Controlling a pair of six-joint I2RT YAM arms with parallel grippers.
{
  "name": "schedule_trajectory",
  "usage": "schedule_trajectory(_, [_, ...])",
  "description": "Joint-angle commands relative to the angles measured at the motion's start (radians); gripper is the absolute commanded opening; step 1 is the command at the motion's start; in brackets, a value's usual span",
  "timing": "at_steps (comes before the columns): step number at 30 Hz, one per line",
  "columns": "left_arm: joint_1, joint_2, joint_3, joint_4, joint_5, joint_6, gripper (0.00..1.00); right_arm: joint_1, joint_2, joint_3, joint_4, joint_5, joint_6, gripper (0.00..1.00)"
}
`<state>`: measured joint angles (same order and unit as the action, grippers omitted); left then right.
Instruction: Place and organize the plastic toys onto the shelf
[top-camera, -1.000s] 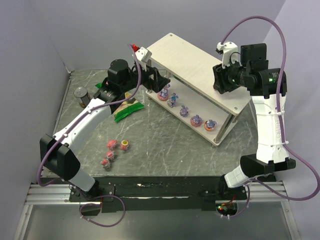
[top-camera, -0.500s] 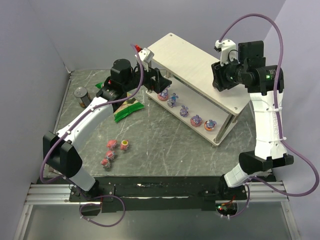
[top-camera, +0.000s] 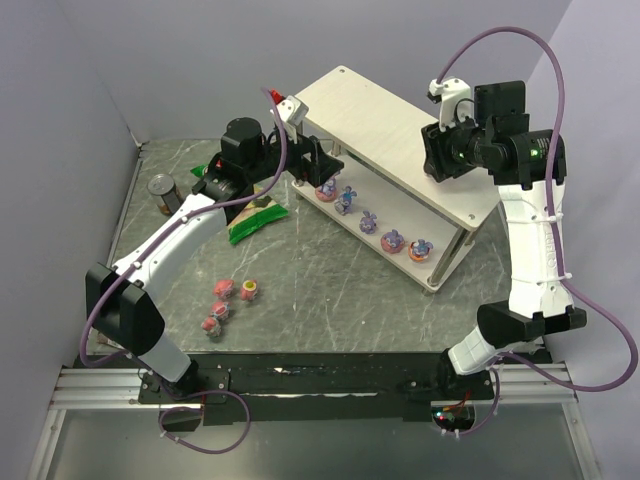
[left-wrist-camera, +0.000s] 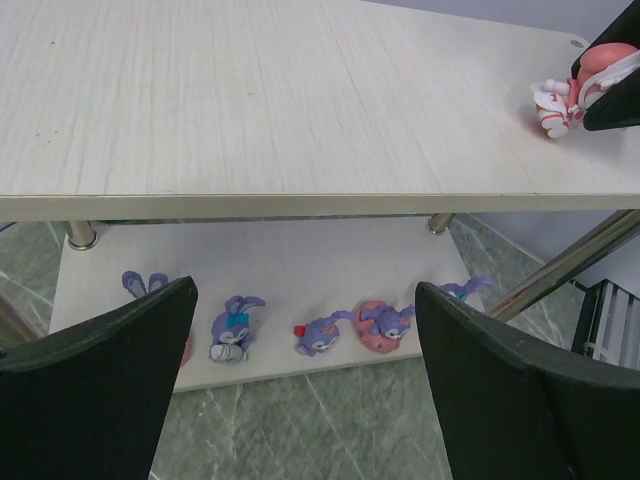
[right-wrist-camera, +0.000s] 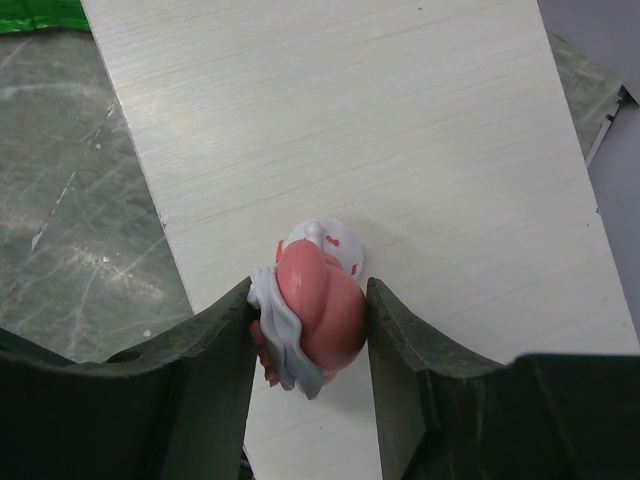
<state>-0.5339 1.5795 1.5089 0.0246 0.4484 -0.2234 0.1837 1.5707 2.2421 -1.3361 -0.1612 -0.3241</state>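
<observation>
The shelf (top-camera: 385, 125) stands at the back middle. My right gripper (top-camera: 438, 160) is over the right end of its top board (right-wrist-camera: 400, 150), shut on a pink-red rounded toy with a white base (right-wrist-camera: 318, 310). I cannot tell whether the toy touches the board. It also shows in the left wrist view (left-wrist-camera: 560, 92). Several purple bunny toys (top-camera: 368, 220) line the lower tier (left-wrist-camera: 300, 260). My left gripper (top-camera: 320, 165) is open and empty at the shelf's left end, facing that row (left-wrist-camera: 322, 335). Several pink-red toys (top-camera: 222, 290) lie loose on the table at the front left.
A green chip bag (top-camera: 258, 220) lies under my left arm beside the shelf's left end. A dark can (top-camera: 162, 190) stands at the far left by the wall. Thin metal posts (left-wrist-camera: 80, 236) hold up the shelf's top board.
My right gripper has stayed nearly still over the top board with the toy. My left gripper has stayed nearly still at the shelf's left end.
</observation>
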Motion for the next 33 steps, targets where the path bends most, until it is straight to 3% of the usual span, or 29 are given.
schedule_trajectory(1, [-0.006,-0.027,0.030,0.021,0.032,-0.002,0.96,0.010,0.025,0.019,-0.064,0.011,0.031,0.38])
schedule_trajectory(3, [-0.006,-0.027,0.034,0.020,0.045,-0.004,0.96,0.008,0.028,0.033,-0.055,0.005,0.039,0.28])
schedule_trajectory(4, [-0.006,-0.029,0.036,0.018,0.049,-0.004,0.96,0.011,0.026,0.040,-0.052,-0.026,0.040,0.15])
schedule_trajectory(7, [-0.009,-0.030,0.045,0.009,0.062,-0.001,0.96,0.017,0.025,0.076,-0.035,-0.095,0.054,0.00])
schedule_trajectory(12, [-0.035,-0.026,0.076,-0.006,0.075,0.028,0.96,0.045,0.020,0.086,-0.023,-0.187,0.086,0.00])
schedule_trajectory(20, [-0.143,-0.024,0.163,-0.130,-0.005,0.209,0.99,0.143,-0.011,0.025,0.046,-0.357,0.193,0.00])
schedule_trajectory(24, [-0.169,-0.122,0.080,-0.147,0.042,0.310,0.98,0.169,-0.014,-0.001,0.092,-0.443,0.282,0.00])
schedule_trajectory(29, [-0.199,-0.318,-0.177,-0.032,0.016,0.369,0.97,0.175,-0.015,-0.001,0.110,-0.526,0.348,0.00])
schedule_trajectory(33, [-0.199,-0.358,-0.222,-0.009,-0.014,0.400,0.96,0.183,-0.038,-0.033,0.123,-0.572,0.358,0.00])
